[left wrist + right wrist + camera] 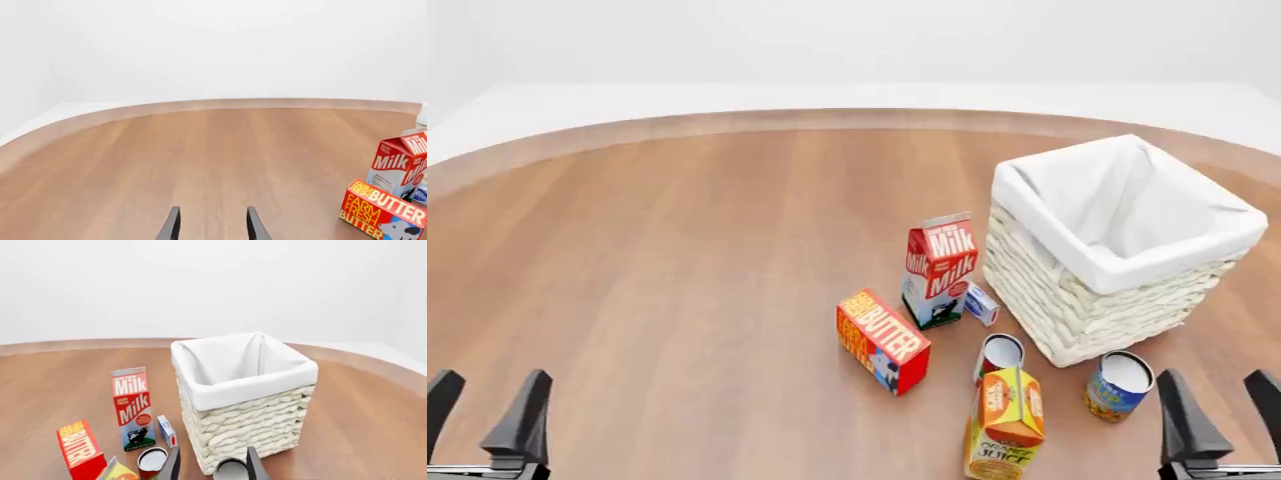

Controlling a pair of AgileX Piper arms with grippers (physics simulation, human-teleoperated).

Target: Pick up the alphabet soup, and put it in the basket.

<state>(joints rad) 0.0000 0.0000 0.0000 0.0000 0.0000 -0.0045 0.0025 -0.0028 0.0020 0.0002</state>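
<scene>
White wicker with a cloth liner makes the basket [1121, 250] the biggest thing on the brown wooden surface [694, 260]; it stands ahead of the right hand [1220, 415] and slightly toward the left hand [487, 405]. The soup can [1118, 386] stands just in front of the basket's near corner, close ahead of the right hand and a little inward of it. It is upright, its long axis vertical and its pale flat top facing up. Both hands are empty with their fingers spread wide.

The step in hand looks like the approach. The right hand is the nearer one, so it should lower over the can with fingers straddling the round wall and close across the middle of the label. The juice carton [1004, 425] and the smaller can [998, 356] sit on the can's inward side, so coming from the outer side seems safer.
</scene>
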